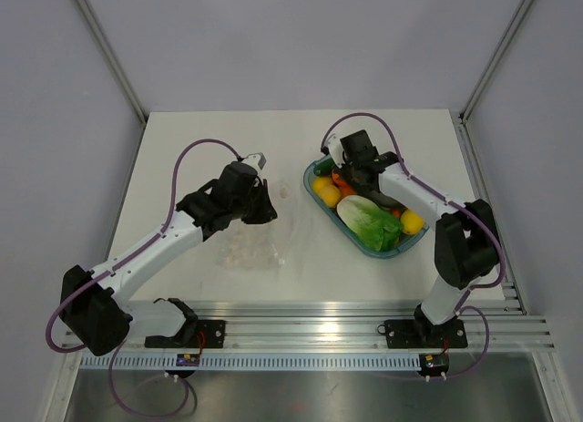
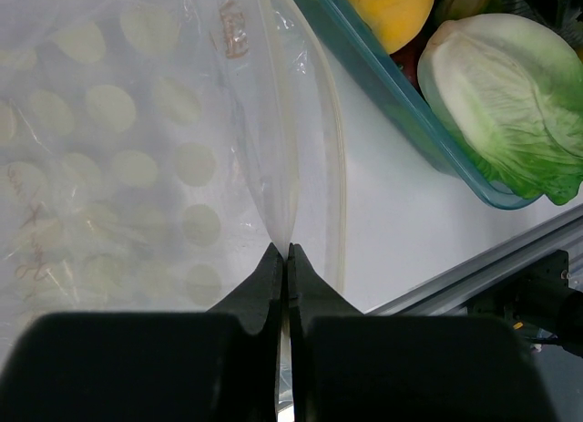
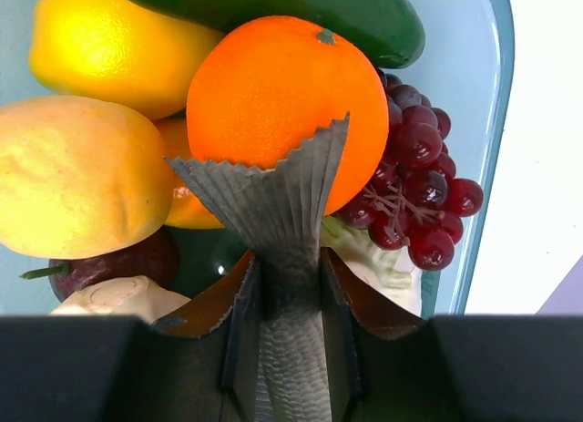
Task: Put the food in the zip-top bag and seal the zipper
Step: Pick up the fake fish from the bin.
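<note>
Clear crinkly plastic zip-top bag spreads ahead of our left claw. We see its jaws pressed together on a fold of the film, just left of the whitish zipper strip. Our right claw clamps the grey ribbed toy fish. The tail fans ahead over the round orange in the teal oval tray, with dark red grapes just right.

grey fish: lower part hidden between right gripper fingers
cucumber: cut by top edge
zip-top bag: cut by left edge
</note>
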`<action>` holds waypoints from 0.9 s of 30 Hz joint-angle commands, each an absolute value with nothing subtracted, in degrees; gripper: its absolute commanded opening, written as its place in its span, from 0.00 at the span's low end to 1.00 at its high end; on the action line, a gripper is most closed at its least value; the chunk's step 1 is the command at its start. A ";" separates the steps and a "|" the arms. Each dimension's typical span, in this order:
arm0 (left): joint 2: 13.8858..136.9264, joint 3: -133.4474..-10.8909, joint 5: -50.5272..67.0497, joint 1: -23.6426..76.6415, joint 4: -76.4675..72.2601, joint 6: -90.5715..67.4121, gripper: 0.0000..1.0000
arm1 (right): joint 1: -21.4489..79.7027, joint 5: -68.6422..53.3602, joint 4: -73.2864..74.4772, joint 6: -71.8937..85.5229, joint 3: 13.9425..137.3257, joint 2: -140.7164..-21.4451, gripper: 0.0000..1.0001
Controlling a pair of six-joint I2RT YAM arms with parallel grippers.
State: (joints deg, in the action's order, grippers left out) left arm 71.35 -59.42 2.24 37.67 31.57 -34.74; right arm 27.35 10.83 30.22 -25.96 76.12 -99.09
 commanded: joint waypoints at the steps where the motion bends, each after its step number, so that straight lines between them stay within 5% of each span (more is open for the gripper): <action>1: 70.93 -59.24 3.25 37.53 29.00 -34.10 0.00 | 28.04 9.05 29.70 -25.49 76.02 -94.84 0.29; 12: 72.07 -60.64 4.13 37.53 28.56 -34.28 0.00 | 28.04 9.84 32.96 -24.08 77.43 -90.09 0.01; 27: 73.04 -61.52 5.45 37.53 27.51 -34.72 0.00 | 28.04 14.06 40.69 -18.46 82.35 -82.71 0.02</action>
